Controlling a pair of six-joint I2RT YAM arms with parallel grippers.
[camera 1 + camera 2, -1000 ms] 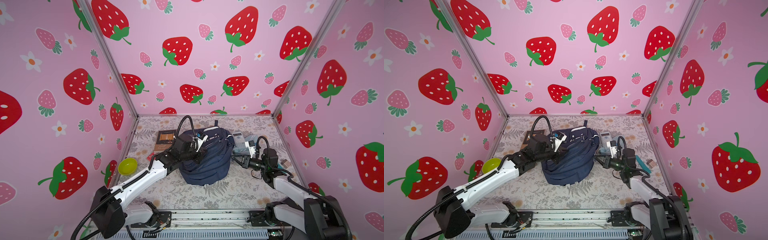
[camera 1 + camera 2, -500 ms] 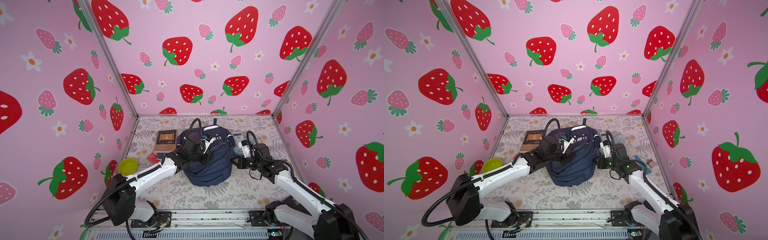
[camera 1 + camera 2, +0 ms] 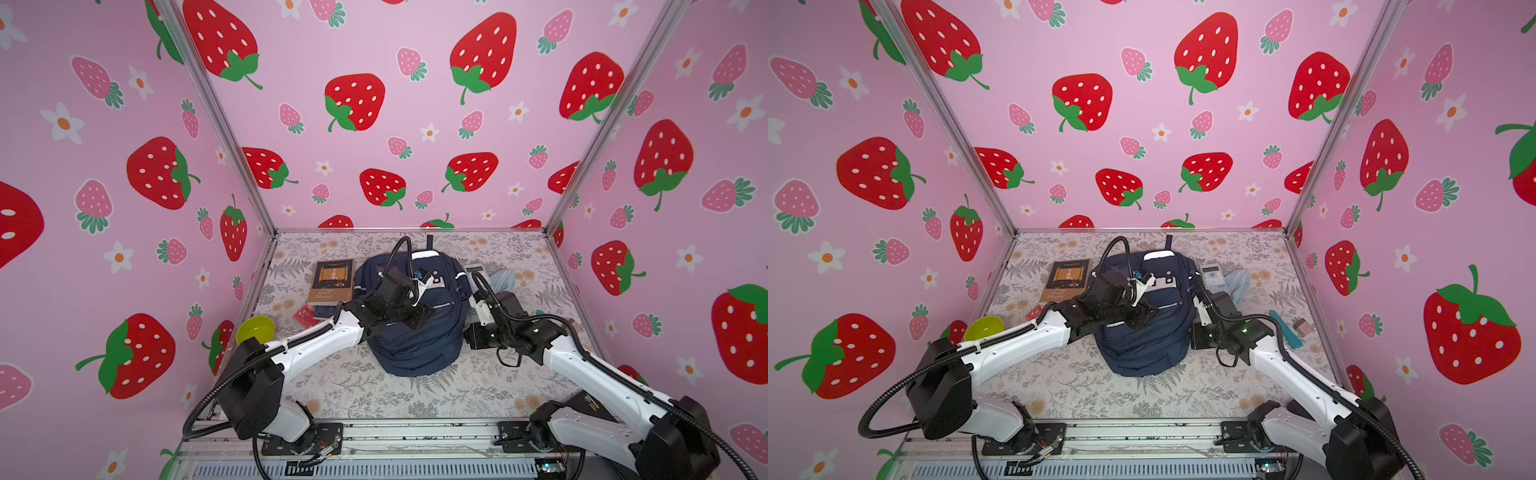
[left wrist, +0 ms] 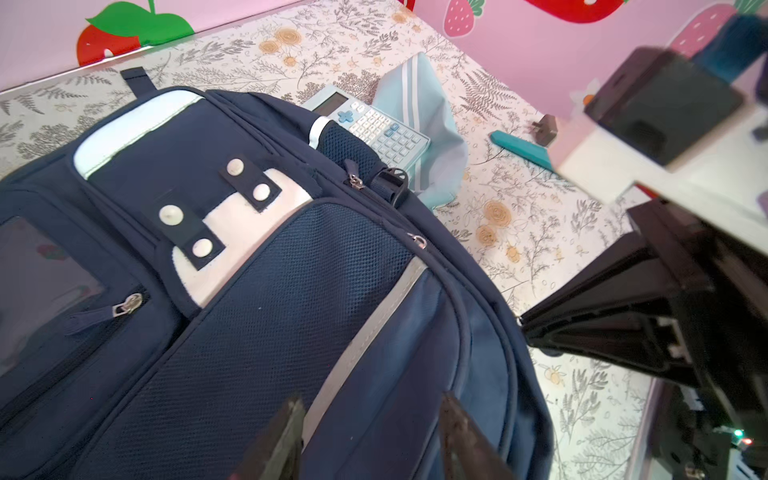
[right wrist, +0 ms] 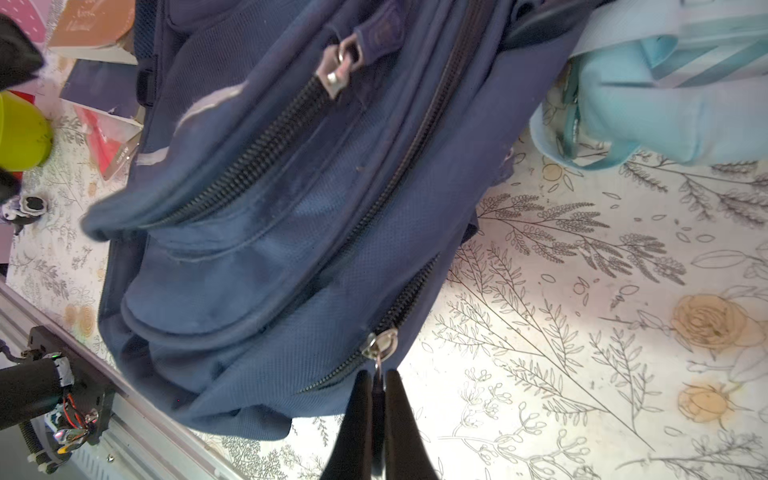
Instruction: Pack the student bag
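One student bag (image 3: 415,349) lengthwise, loop (image 3: 429,240) rearward

The floral-printed tabletop (image 3: 353,386) bears a large navy blue fabric backpack (image 3: 415,345) at its middle, a brown book (image 3: 330,280), red packet (image 3: 304,316) and lime-green bowl (image 3: 255,329) by its left edge, and a grey calculator (image 3: 1213,277), pale blue fabric pouch (image 3: 1239,282), teal bar (image 3: 1285,328) and brown block (image 3: 1302,327) toward its right.
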